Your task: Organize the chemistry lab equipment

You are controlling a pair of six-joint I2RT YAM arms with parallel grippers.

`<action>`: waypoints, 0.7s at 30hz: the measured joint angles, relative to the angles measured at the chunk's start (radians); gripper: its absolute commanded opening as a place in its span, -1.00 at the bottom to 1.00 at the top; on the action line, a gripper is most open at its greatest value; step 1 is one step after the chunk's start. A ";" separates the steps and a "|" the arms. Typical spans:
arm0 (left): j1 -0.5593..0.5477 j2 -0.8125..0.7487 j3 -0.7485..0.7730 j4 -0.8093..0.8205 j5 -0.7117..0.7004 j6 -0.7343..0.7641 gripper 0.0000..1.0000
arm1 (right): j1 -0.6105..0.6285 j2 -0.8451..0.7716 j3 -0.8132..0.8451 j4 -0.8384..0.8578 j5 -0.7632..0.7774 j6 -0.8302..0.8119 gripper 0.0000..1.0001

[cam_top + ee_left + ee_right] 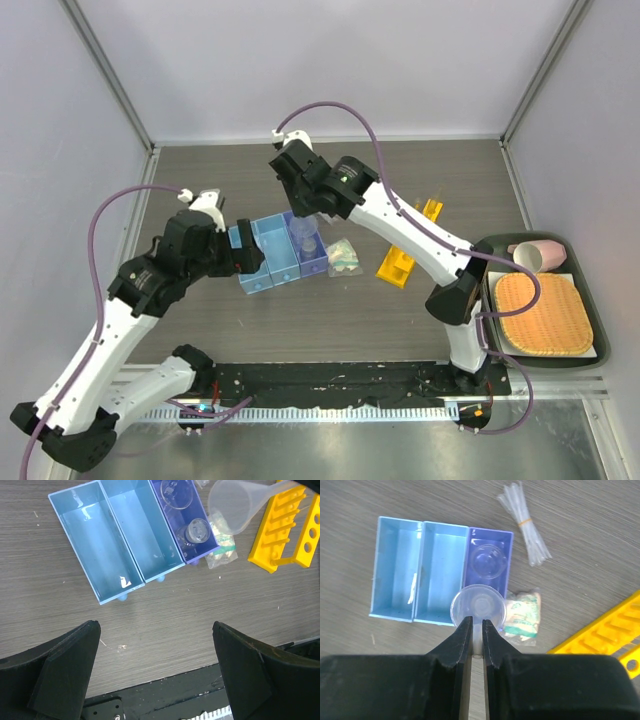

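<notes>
My right gripper [477,620] is shut on the stem of a clear plastic funnel [478,605], held above the near end of the purple bin [506,540]. The funnel also shows in the left wrist view [235,505]. A clear dish [487,562] and a tiny beaker [197,530] lie in the purple bin. A packet with green-beige contents [522,612] lies beside that bin. A banded bundle of thin tubes [525,522] lies farther off. The yellow rack [398,262] lies to the right. My left gripper [155,630] is open and empty, near the two light blue bins [95,540].
A dark tray [590,355] at the right holds an orange woven mat [543,315] and a pink cup [540,255]. The black base strip [330,385] runs along the near edge. The three bins [270,250] sit side by side mid-table.
</notes>
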 measured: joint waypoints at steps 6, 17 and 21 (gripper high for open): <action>0.000 -0.058 0.015 -0.028 0.002 -0.015 1.00 | 0.050 0.034 0.040 0.001 -0.044 0.010 -0.98; 0.000 -0.146 0.054 -0.091 0.004 -0.023 1.00 | 0.089 0.142 0.027 0.040 -0.098 0.032 -0.98; 0.000 -0.159 0.054 -0.102 0.014 -0.024 1.00 | 0.089 0.204 0.052 0.036 -0.116 0.034 -0.98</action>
